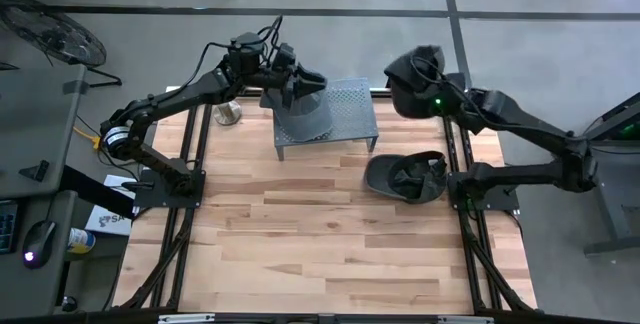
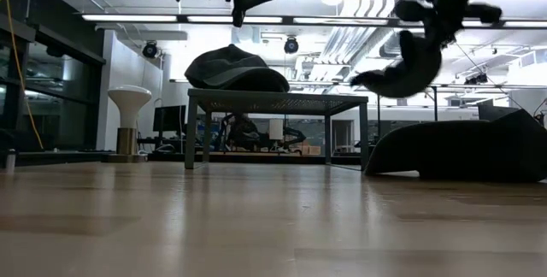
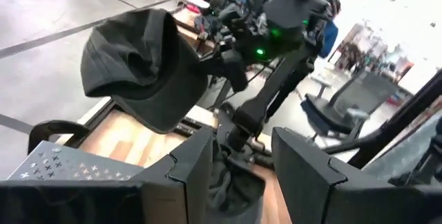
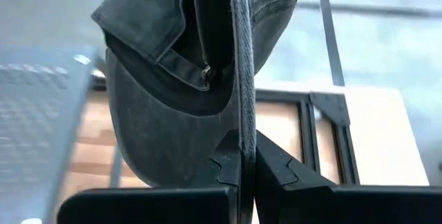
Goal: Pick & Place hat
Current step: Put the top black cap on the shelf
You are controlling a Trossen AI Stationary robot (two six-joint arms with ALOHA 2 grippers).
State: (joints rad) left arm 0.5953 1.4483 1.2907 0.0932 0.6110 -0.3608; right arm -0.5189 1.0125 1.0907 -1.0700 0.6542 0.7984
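Three dark hats show. One hat (image 1: 303,114) lies on the perforated metal stand (image 1: 350,104) at the far middle of the table. My left gripper (image 1: 305,82) hovers open just above it, its fingers (image 3: 186,175) level with nothing between them. A second hat (image 1: 405,177) lies on the wood at the right, inside up. My right gripper (image 1: 428,86) is shut on the third hat (image 1: 410,69), raised high to the right of the stand (image 2: 278,102). My right gripper pinches a thin edge of the hat (image 4: 242,124) between its two fingers; whether that edge is brim or crown rim I cannot tell. The fingers slant down at it. The hat (image 2: 397,67) is lifted clear of the table and hangs slack beside the fingers.
The stand takes up the far middle of the table. Bare wood (image 1: 320,254) stretches across the near half. A small round thing (image 1: 228,114) sits on the table near its far left corner, and a desk with a mouse (image 1: 38,234) stands to the left.
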